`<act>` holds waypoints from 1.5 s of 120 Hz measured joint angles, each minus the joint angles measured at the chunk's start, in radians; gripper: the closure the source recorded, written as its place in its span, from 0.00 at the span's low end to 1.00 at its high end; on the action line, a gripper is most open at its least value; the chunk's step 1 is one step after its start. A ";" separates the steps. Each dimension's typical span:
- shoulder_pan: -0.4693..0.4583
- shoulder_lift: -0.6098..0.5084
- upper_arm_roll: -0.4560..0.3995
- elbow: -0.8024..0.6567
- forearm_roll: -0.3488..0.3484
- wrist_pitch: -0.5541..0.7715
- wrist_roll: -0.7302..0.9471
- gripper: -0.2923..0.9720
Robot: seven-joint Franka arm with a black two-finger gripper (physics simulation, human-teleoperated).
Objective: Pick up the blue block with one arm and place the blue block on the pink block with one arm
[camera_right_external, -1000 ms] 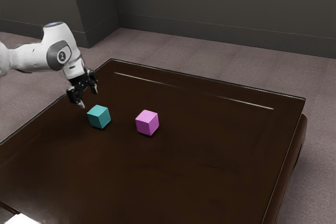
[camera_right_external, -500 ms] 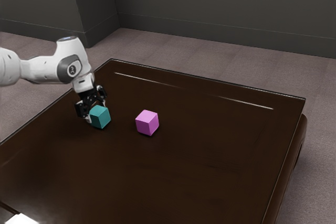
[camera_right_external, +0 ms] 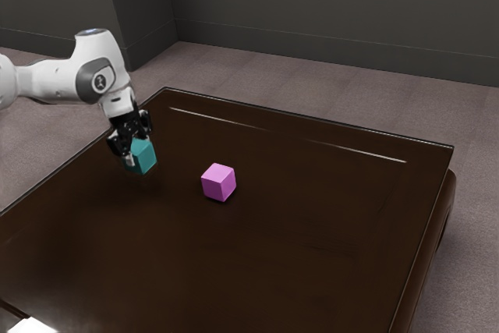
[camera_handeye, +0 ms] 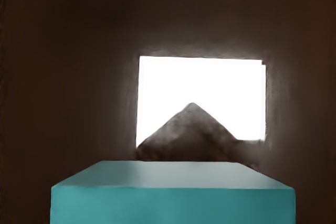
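Above the table [camera_right_external: 327, 224], fingers [camera_right_external: 127, 152] pinching the blue block [camera_right_external: 144, 157] — off the surface, pink block [camera_right_external: 218, 182] nearby.

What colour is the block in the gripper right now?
Teal, blue-green block, held by the gripper; clearest in the wrist view.

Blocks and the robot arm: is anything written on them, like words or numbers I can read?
There is no text that can be read.
Teal block: plain faces, no writing.
Pink block: plain faces, no writing.
Grey joint cap on the white arm: one small round mark, too small to read.
Dark table: no label or sign.
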 joint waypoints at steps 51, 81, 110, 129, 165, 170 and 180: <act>-0.229 -0.088 0.001 -0.007 -0.109 -0.057 -0.072 0.52; -0.275 0.005 0.001 0.057 -0.108 -0.013 -0.107 0.55; -0.278 0.075 0.002 0.113 -0.090 0.025 -0.129 0.57; -0.278 0.076 0.002 0.108 -0.069 0.029 -0.137 0.43; -0.267 0.023 0.002 0.089 -0.074 0.013 -0.149 0.28; -0.264 -0.056 0.003 0.061 -0.091 -0.010 -0.150 0.27; -0.264 -0.326 0.013 0.005 -0.123 -0.112 -0.176 0.26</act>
